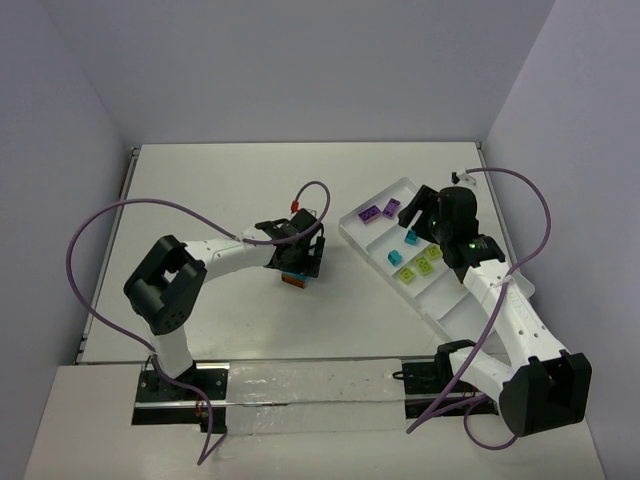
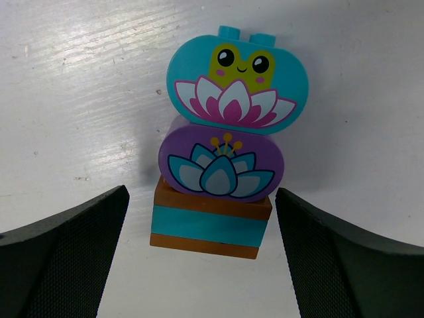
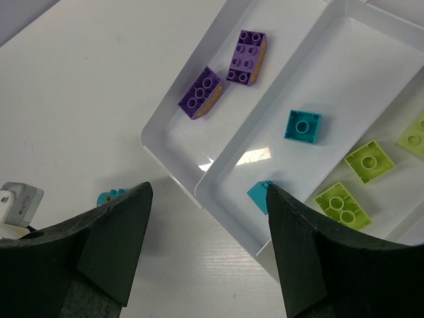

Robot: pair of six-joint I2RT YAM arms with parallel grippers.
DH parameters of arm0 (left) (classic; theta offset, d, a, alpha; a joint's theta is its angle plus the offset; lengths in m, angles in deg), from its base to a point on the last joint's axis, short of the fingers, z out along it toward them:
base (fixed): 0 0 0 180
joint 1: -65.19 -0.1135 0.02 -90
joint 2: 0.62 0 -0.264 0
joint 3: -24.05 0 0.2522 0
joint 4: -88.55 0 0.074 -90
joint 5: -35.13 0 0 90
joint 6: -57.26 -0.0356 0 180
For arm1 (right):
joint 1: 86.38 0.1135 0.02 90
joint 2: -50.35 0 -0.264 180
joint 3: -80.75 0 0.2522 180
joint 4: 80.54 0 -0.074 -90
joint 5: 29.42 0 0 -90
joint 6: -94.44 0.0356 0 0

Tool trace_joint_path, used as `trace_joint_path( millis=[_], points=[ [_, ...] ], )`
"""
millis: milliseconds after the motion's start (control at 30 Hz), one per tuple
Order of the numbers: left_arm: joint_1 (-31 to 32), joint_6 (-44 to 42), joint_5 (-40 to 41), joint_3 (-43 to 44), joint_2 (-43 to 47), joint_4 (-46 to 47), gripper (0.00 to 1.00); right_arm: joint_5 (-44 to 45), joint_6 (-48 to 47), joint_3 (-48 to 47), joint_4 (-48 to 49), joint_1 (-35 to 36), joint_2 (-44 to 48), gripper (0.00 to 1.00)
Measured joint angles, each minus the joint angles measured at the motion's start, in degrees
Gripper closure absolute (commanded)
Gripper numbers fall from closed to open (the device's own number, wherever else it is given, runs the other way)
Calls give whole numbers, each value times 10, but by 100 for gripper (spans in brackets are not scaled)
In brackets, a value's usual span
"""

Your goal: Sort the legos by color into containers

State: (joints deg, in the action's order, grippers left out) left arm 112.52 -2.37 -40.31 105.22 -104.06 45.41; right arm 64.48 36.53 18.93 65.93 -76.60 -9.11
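Note:
A clump of legos lies on the white table: a teal frog-and-lotus brick (image 2: 237,86), a purple lotus brick (image 2: 222,165) and an orange-brown brick with a teal band (image 2: 211,225). My left gripper (image 1: 300,258) hangs over it, open. Its fingers (image 2: 63,258) stand on either side of the orange-brown end without touching. My right gripper (image 3: 209,189) is open and empty above the back part of the white tray (image 3: 173,156). One container holds two purple bricks (image 3: 201,93). The neighbouring one holds two teal bricks (image 3: 304,126), and a third holds lime bricks (image 3: 369,161).
The tray (image 1: 455,305) lies slanted at the right, with its near compartments under my right arm. White walls close in the table at the back and both sides. A purple cable (image 1: 120,215) loops over the left part of the table.

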Motion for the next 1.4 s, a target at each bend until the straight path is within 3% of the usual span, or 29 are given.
trace_joint_path(
  millis=[1033, 1200, 1400],
  points=[
    [21, -11, -4, 0, -7, -10, 12, 0, 0, 0, 0, 0, 0, 23],
    [21, -11, 0, 0, -7, -13, 27, 0, 0, 0, 0, 0, 0, 23],
    [21, -9, 7, 0, -7, -16, 65, 0, 0, 0, 0, 0, 0, 23]
  ],
)
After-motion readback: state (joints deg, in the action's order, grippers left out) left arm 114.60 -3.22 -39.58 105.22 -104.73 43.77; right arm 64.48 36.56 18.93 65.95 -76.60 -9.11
